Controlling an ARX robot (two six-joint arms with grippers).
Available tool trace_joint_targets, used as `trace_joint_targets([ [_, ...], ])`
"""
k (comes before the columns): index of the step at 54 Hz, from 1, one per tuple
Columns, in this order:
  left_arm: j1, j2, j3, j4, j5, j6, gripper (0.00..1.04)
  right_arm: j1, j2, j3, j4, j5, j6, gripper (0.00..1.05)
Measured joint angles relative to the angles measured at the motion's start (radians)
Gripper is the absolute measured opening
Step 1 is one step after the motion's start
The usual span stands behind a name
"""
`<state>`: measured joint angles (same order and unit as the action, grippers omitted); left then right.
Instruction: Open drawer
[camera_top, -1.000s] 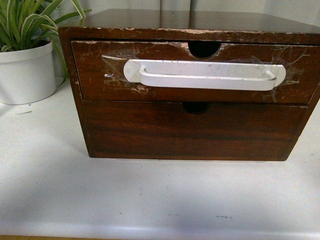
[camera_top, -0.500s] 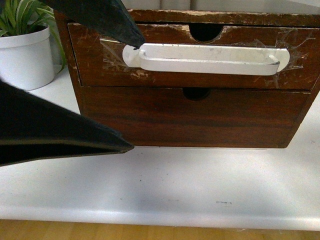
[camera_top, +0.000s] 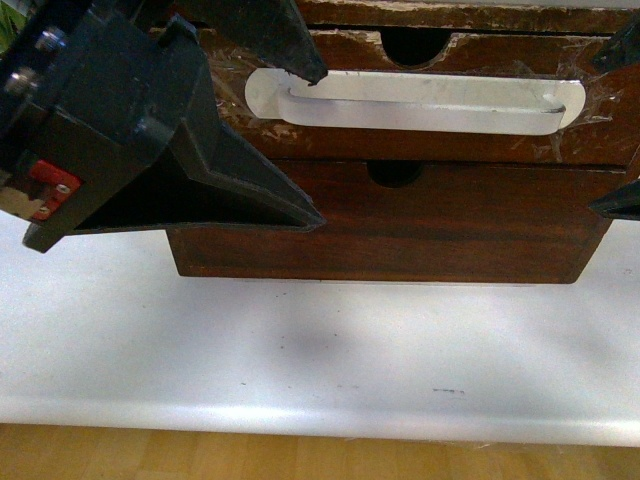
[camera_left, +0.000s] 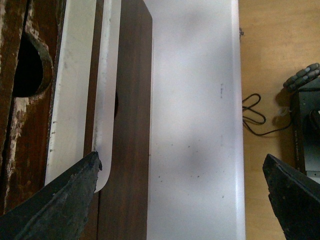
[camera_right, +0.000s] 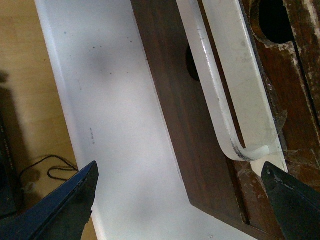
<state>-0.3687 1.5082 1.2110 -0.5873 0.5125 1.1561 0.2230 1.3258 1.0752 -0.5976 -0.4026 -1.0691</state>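
while the dark brown scratched wooden drawer (camera_top: 440, 150) with its long white taped-on handle (camera_top: 420, 103) sits shut above the plain lower front (camera_top: 450, 230), the black left gripper (camera_top: 315, 148) gapes empty at the handle's left end, the right gripper (camera_top: 597, 135) likewise at the right. approach step, i judge; next: hook a finger behind the bar, pull straight out.

drawer (camera_top: 440, 150): dark wood, scratched up, chipped rough along the top edge | handle (camera_top: 430, 103) at the left tool (camera_top: 320, 150) upper tip: white, smooth, bit scuffed | tape (camera_top: 598, 100): clear, glossy, crinkly | surface (camera_top: 350, 350): white, smooth, matt | left tool: black, matt
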Motion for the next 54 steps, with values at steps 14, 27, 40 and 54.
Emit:
trace_joint_targets([
  [14, -0.001, 0.045, 0.041, -0.019, -0.031, 0.009, 0.98, -0.038, 0.003, 0.019, -0.019, -0.045, 0.000, 0.96],
  [27, -0.006, 0.069, 0.060, -0.034, -0.045, 0.018, 0.98, -0.103, -0.002, 0.029, -0.045, -0.066, -0.005, 0.96],
  [40, -0.021, 0.080, 0.068, -0.021, -0.065, 0.019, 0.98, -0.130, -0.009, 0.042, -0.063, -0.080, -0.016, 0.96],
  [54, -0.024, 0.104, 0.068, 0.008, -0.111, 0.034, 0.98, -0.100, -0.010, 0.042, -0.068, -0.072, -0.026, 0.96],
])
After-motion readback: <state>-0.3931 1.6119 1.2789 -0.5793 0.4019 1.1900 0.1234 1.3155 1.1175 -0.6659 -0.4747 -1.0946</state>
